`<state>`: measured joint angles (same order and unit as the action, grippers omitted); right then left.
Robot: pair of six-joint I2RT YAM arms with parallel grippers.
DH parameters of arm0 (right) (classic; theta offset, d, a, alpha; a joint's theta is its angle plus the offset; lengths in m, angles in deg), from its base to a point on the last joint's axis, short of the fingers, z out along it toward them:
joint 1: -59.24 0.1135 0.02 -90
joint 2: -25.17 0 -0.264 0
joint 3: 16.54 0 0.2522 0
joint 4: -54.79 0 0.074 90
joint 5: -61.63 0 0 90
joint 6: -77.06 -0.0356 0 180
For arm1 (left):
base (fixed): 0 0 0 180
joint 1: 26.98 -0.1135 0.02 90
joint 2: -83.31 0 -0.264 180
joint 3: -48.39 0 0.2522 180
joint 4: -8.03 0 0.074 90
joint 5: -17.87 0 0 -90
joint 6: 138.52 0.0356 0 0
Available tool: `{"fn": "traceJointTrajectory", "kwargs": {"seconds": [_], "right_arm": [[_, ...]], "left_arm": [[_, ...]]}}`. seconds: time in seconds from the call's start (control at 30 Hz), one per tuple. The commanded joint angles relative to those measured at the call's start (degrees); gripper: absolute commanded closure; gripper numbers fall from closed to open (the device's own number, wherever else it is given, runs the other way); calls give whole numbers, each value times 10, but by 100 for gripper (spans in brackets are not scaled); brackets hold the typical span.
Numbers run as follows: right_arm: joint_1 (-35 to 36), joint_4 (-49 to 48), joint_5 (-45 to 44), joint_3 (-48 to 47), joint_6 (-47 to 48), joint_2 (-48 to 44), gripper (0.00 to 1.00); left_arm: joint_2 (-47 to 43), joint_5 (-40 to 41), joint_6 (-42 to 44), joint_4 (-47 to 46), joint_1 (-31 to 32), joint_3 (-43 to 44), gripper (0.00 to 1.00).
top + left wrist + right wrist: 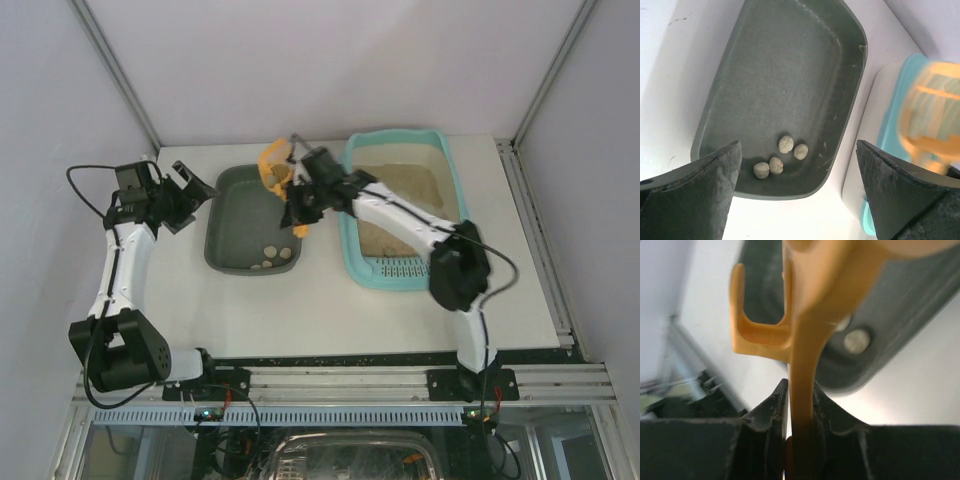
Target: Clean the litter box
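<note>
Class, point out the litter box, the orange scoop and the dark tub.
litter box (398,268): top view, its perforated near end.
orange scoop (805,365): right wrist view, its handle.
dark tub (785,75): left wrist view, its bare floor.

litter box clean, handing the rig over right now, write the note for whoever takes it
Left gripper: open, empty, left of the dark grey-green plastic tub.
Right gripper: shut on the handle of the orange plastic scoop, held above the tub's far right corner.
Light-teal rectangular plastic litter box, with sandy litter, sits right of the tub.
Done: several pale round clumps lie in the tub.
To do: check the litter for more clumps.
</note>
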<state>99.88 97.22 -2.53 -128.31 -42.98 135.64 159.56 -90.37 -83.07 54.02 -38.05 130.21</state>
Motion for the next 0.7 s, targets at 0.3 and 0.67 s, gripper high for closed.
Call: {"fn": "traceJointTrajectory", "kwargs": {"seconds": [0.3, 0.67], "right_arm": [[171, 370, -557, -374, 159, 308, 100], [197, 286, -703, -313, 175, 251, 100]], "left_arm": [[-99, 84, -79, 4, -7, -1, 0], [-121, 79, -112, -1, -7, -2, 0]]}}
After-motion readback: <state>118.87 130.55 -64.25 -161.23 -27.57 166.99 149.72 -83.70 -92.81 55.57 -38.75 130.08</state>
